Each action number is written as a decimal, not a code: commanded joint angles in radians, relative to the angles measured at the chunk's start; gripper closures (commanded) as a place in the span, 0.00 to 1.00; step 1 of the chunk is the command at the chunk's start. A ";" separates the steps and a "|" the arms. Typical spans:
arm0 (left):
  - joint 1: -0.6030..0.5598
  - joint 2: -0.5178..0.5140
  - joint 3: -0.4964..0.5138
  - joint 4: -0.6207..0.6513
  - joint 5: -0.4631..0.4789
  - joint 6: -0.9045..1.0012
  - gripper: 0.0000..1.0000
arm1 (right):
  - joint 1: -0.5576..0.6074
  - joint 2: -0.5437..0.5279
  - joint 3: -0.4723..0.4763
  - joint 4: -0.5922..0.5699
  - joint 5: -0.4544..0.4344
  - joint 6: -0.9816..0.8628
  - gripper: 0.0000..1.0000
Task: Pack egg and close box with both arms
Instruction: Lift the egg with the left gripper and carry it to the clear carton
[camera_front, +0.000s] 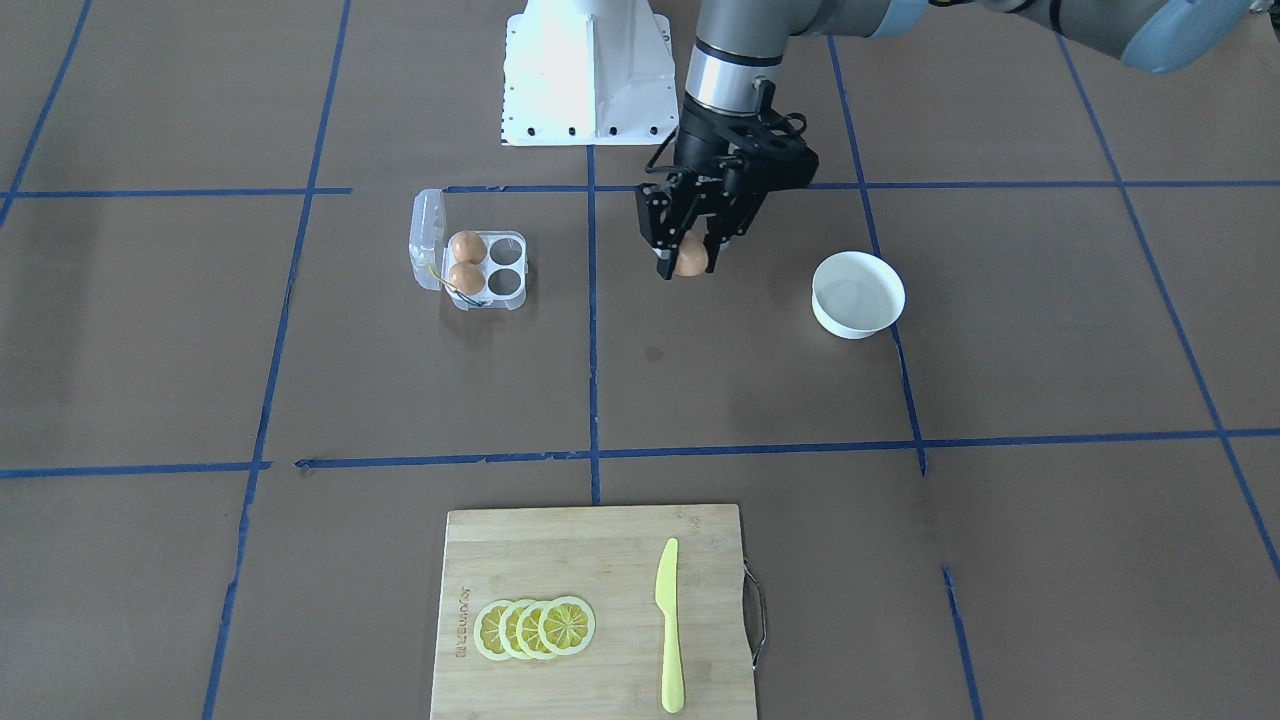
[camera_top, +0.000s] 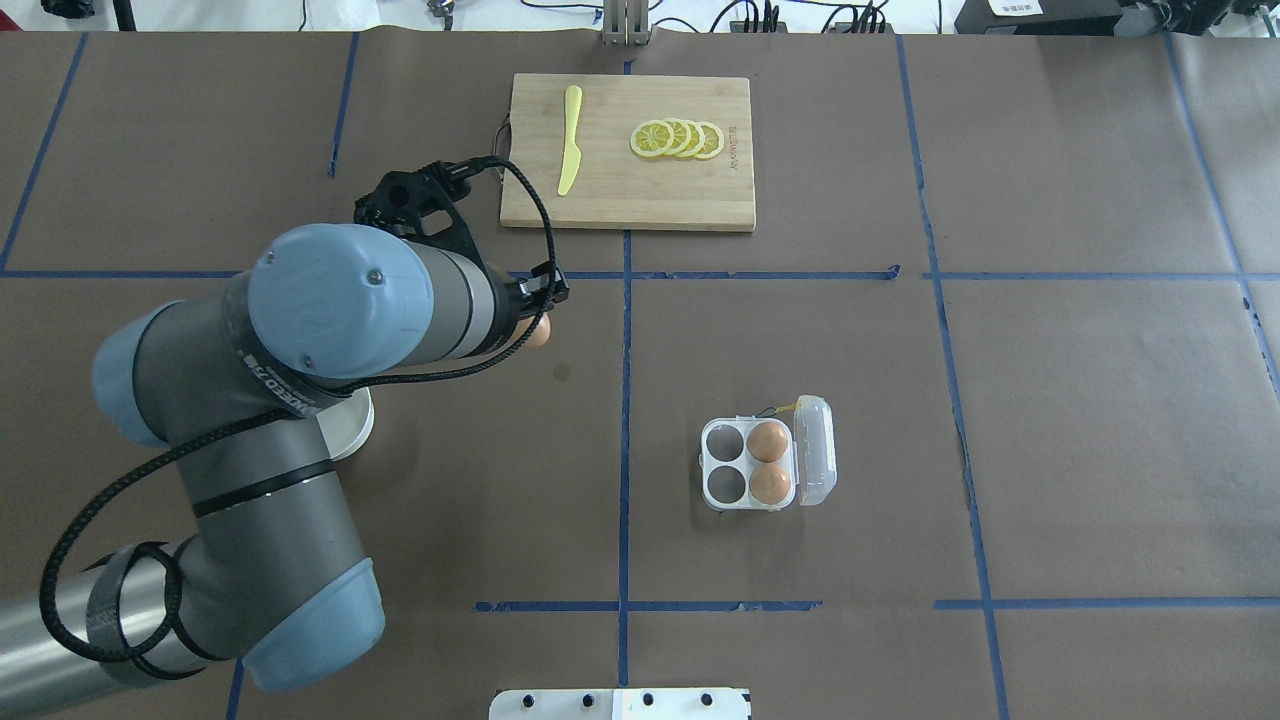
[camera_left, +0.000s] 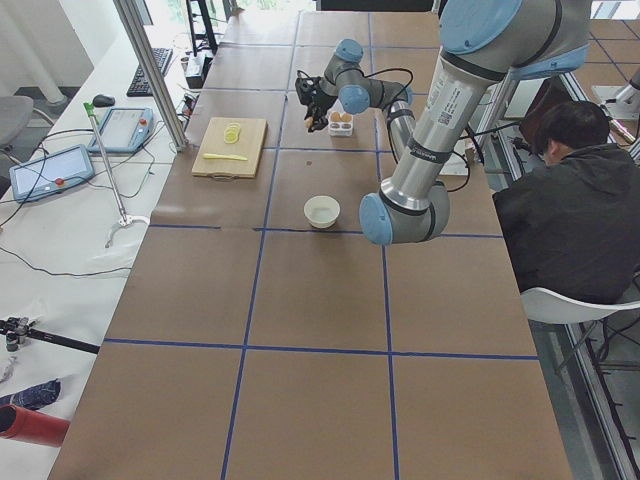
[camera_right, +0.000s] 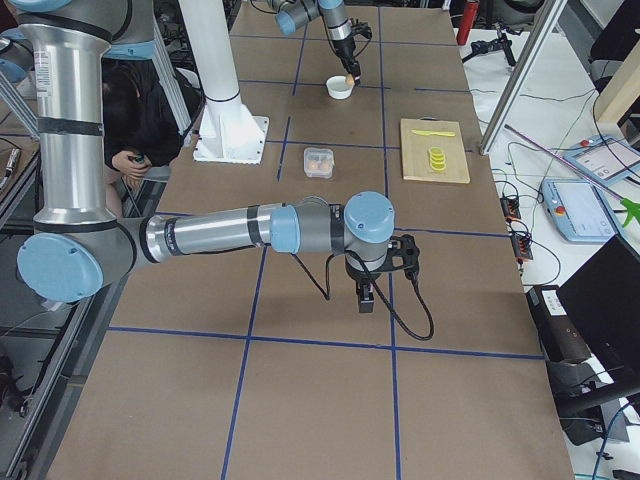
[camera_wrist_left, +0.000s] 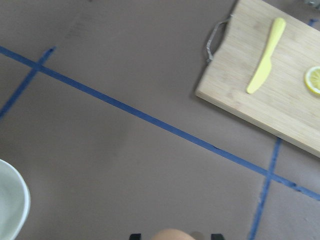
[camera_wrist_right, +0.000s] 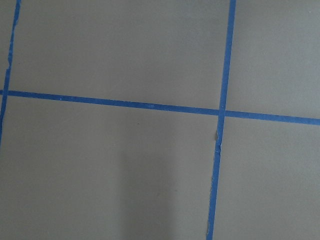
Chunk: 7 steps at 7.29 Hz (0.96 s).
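Observation:
An orange-brown egg (camera_front: 691, 256) hangs above the table with my left gripper (camera_front: 690, 264) shut on it, between the box and the white bowl. From overhead the egg (camera_top: 540, 332) peeks out beside the left wrist. The left wrist view shows just the egg's top (camera_wrist_left: 172, 235) at the bottom edge. The clear box (camera_front: 505, 292) lies open, its lid (camera_front: 428, 238) raised on one side. Two more eggs (camera_front: 467, 262) fill the cups beside the lid, and the other two cups are empty. My right gripper (camera_right: 367, 298) shows only in the exterior right view, far from the box; I cannot tell whether it is open or closed.
A white bowl (camera_front: 858, 293) stands close to the left gripper and looks empty. The wooden cutting board (camera_front: 590, 530) carries lemon slices (camera_front: 535, 628) and a yellow knife (camera_front: 669, 620). A white base block (camera_front: 585, 70) sits behind the box. A seated person (camera_left: 575, 200) is beside the table.

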 joint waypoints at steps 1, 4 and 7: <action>0.138 -0.035 0.062 -0.213 0.163 0.177 1.00 | 0.001 -0.002 0.001 -0.001 0.000 0.001 0.00; 0.248 -0.039 0.258 -0.560 0.307 0.236 1.00 | 0.001 -0.007 0.002 0.000 0.002 0.001 0.00; 0.249 -0.123 0.394 -0.602 0.305 0.366 1.00 | 0.001 -0.005 0.014 -0.001 0.000 0.003 0.00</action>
